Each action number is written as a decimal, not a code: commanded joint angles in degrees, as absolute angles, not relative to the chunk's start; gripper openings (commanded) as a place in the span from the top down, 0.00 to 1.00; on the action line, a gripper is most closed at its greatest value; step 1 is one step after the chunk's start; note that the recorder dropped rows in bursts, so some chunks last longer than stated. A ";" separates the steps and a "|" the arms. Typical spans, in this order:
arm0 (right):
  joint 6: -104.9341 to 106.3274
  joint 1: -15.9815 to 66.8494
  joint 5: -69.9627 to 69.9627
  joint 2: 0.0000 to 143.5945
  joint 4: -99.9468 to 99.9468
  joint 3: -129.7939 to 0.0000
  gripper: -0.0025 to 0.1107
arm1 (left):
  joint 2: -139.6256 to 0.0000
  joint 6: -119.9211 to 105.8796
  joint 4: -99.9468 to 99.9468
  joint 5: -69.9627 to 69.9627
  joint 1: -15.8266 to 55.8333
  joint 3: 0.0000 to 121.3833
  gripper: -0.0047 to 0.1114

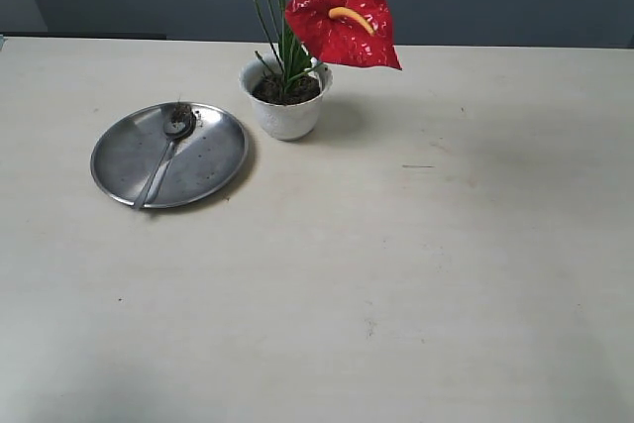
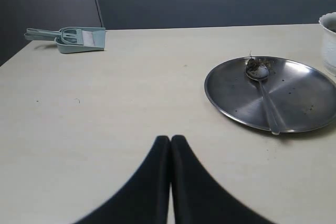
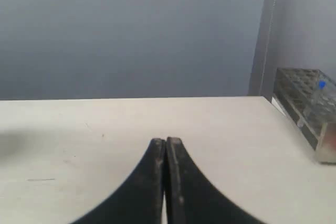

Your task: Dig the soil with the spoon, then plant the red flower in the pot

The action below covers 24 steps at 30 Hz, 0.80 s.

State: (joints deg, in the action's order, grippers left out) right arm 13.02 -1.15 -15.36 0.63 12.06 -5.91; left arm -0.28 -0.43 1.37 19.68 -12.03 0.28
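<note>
The red flower [image 1: 347, 15] stands upright in the white pot [image 1: 286, 116], its green stems set in dark soil [image 1: 287, 91]. The spoon [image 1: 166, 156] lies on a round steel plate [image 1: 213, 160] left of the pot, with a small clump of soil in and beside its bowl [image 2: 256, 67]. In the left wrist view the spoon [image 2: 268, 103] and plate [image 2: 304, 98] lie well beyond my left gripper [image 2: 170, 139], which is shut and empty. My right gripper [image 3: 166, 141] is shut too, holding nothing, over bare table. Neither gripper shows in the exterior view.
A pale green dustpan and brush set [image 2: 71, 39] lies at a far corner of the table in the left wrist view. A clear test-tube rack [image 3: 310, 106] stands at the table's edge in the right wrist view. The pot's rim [image 2: 328, 22] shows beside the plate.
</note>
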 commanded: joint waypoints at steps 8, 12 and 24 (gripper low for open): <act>8.24 5.97 -7.26 0.28 3.67 0.00 0.98 | 0.00 -0.39 1.36 19.15 -11.74 0.00 0.96; 8.18 5.97 -10.03 0.28 3.67 0.00 0.98 | 0.00 -0.39 1.36 19.15 -11.74 0.00 0.96; 8.01 2.70 -17.90 0.28 3.21 0.00 0.98 | 0.00 -0.39 1.36 19.15 -11.74 0.00 0.96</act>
